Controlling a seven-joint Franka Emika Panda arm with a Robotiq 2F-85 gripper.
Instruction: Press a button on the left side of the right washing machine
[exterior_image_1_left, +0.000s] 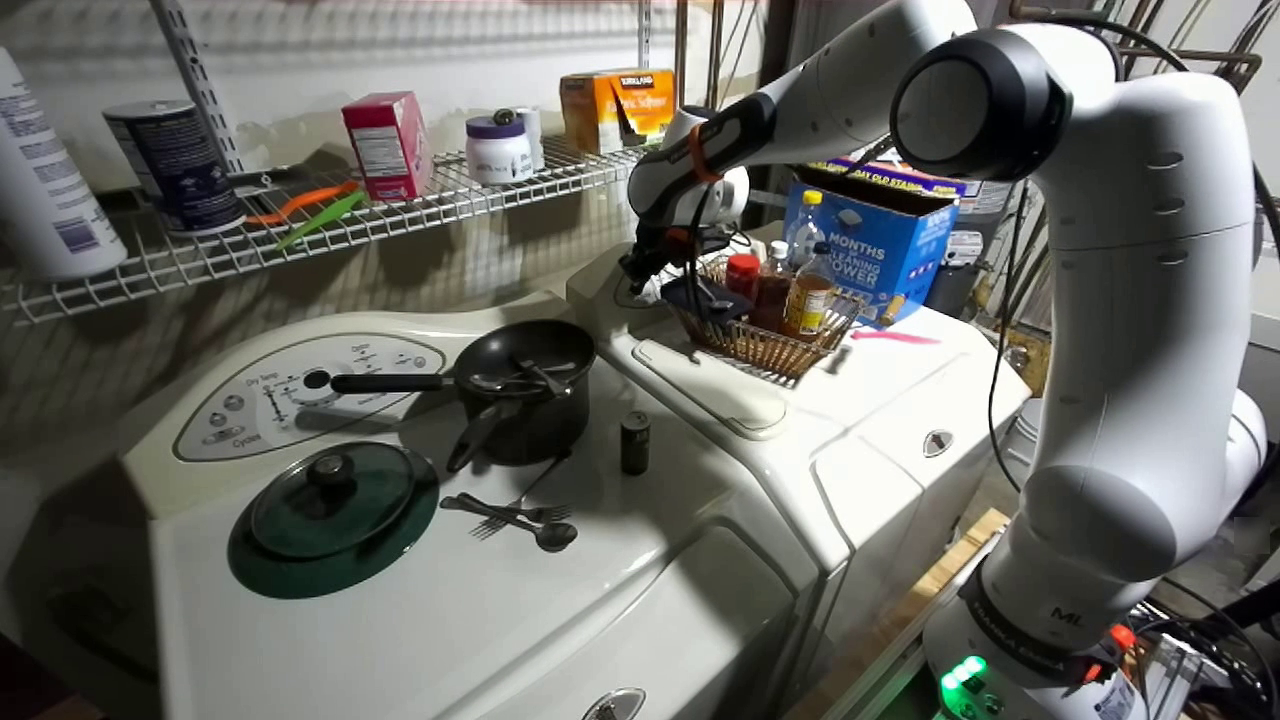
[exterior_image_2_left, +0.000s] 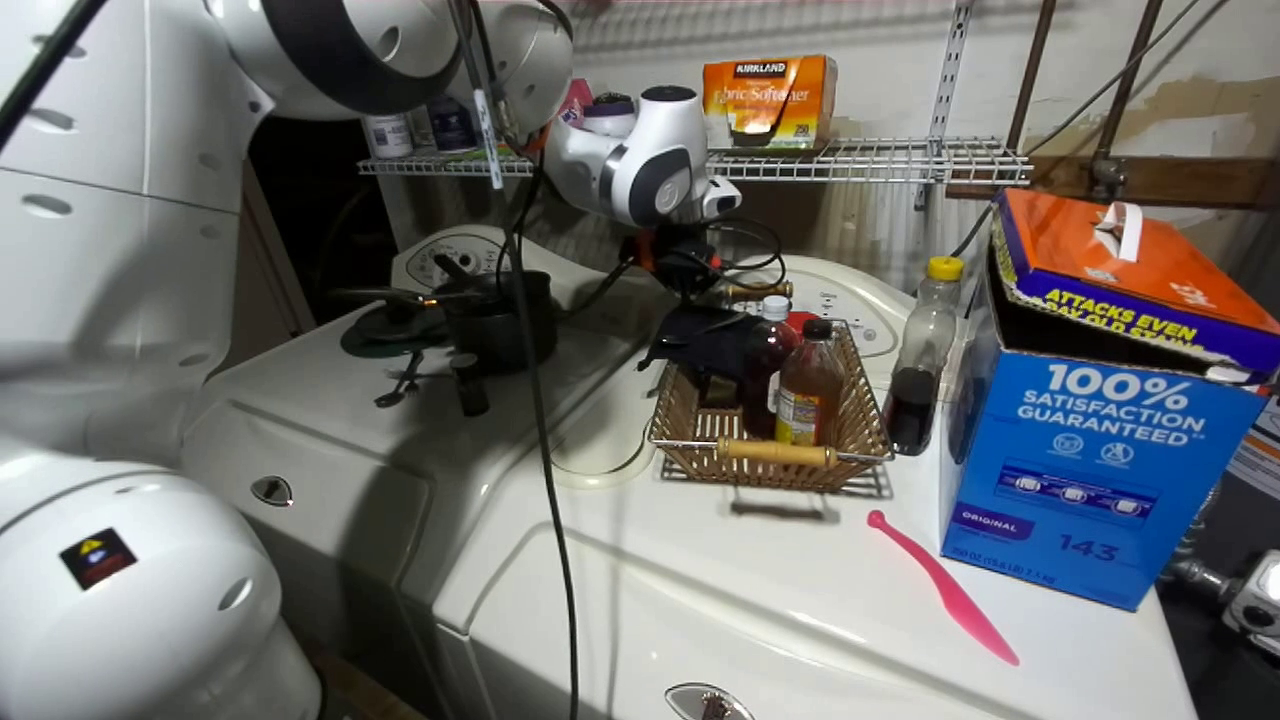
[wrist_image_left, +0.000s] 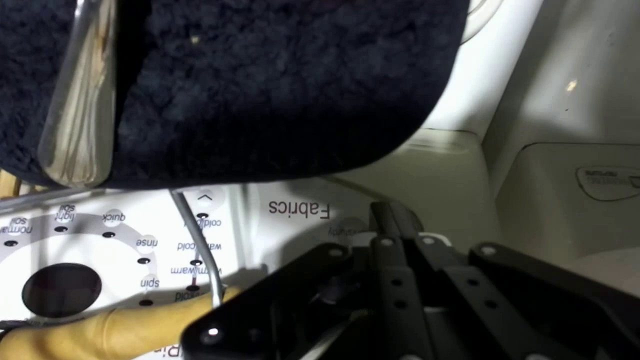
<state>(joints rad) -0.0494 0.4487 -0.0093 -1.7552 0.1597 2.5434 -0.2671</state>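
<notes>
In an exterior view the right washing machine (exterior_image_2_left: 800, 560) lies towards five o'clock. In the wrist view the pincer (wrist_image_left: 394, 220) is pressed together, the "Fabrics" lettering (wrist_image_left: 299, 209) at its nine o'clock.

White arm (exterior_image_1_left: 1135, 300), black cables (exterior_image_2_left: 545, 450), green lights (exterior_image_1_left: 964, 672) — fingers (wrist_image_left: 391, 257) seemingly black, screw-studded.

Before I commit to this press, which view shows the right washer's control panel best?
The wrist view: part of the panel shows close up, its "Fabrics" label readable though upside down. In both exterior views it's small and partly hidden behind the loaded basket.
</notes>
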